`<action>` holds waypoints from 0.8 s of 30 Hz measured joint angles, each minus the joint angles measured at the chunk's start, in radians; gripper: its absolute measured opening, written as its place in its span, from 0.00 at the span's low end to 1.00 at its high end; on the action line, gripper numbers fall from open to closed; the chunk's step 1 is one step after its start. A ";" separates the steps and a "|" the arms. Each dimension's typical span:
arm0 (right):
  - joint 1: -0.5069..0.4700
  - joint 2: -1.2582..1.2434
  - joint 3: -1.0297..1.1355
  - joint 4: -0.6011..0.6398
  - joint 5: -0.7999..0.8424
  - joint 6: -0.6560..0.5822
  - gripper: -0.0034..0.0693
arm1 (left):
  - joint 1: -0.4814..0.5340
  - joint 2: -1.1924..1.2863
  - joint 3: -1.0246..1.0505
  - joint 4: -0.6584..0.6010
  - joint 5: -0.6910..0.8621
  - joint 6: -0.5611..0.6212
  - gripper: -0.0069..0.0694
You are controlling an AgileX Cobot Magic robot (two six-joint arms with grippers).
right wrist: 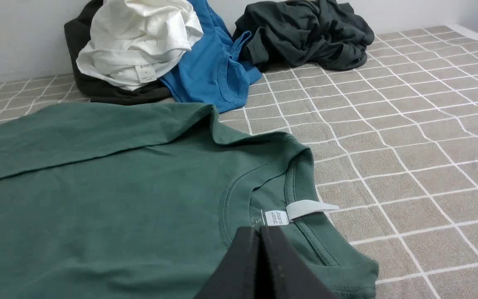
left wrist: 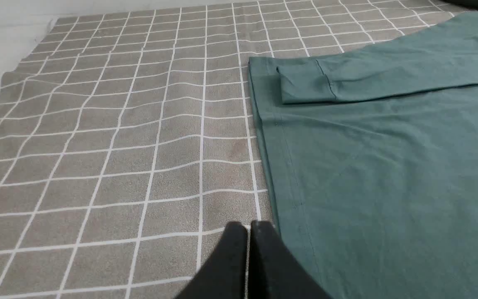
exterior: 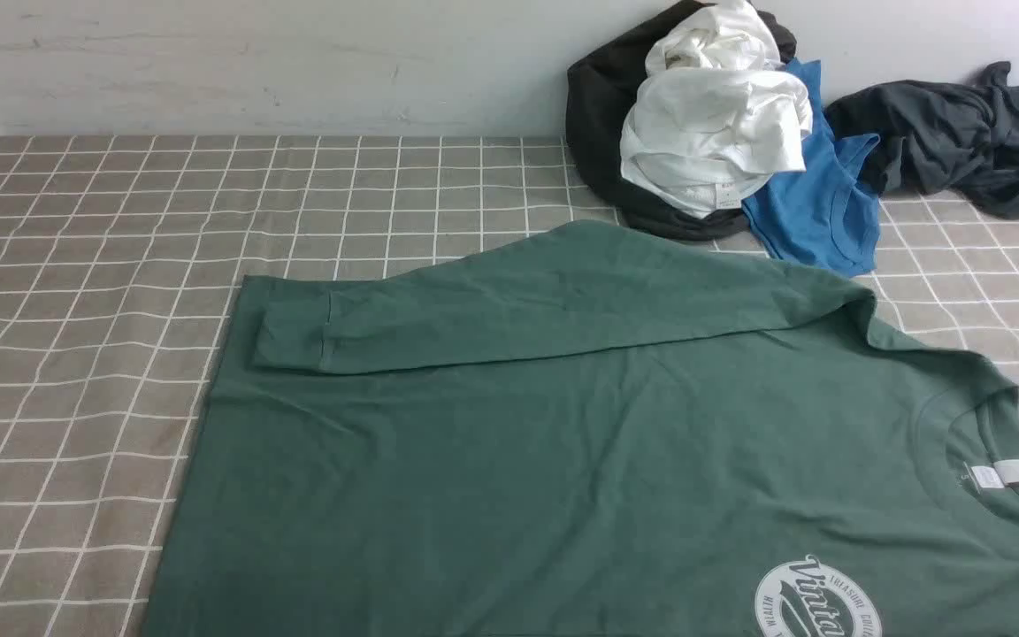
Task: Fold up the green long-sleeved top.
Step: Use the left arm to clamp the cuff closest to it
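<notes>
Matte jersey green long-sleeved top [exterior: 563, 442] lay flat on the table [exterior: 76, 354], far sleeve folded across body. Rumpled grey white-grid cloth [left wrist: 98, 145] covered it; plain white wall [exterior: 253, 62] behind. Left hand [left wrist: 248, 232], right hand [right wrist: 259, 237] both clenched, empty.

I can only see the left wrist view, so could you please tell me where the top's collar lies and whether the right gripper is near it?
Observer: The green long-sleeved top has its collar toward the robot's right. The right gripper, shut, shows just at the collar's rim, by the white neck tag.
Operator: Thank you. Is the print facing up?
Observer: Yes, a round white Vintage logo shows on the chest, at the front view's near edge.
Operator: Are other clothes around?
Observer: Yes, at the back right: a white garment heaped on a black garment, with a blue shirt and a dark grey garment beside them.
</notes>
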 joint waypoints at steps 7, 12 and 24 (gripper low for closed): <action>0.000 0.000 0.000 0.000 0.000 0.000 0.03 | 0.000 0.000 0.000 0.000 0.000 0.000 0.08; 0.000 0.000 0.000 0.000 0.000 0.000 0.03 | 0.000 0.000 0.000 0.000 0.000 0.000 0.08; 0.000 0.000 0.000 -0.003 0.000 -0.016 0.03 | 0.000 0.000 0.000 0.000 0.000 0.000 0.08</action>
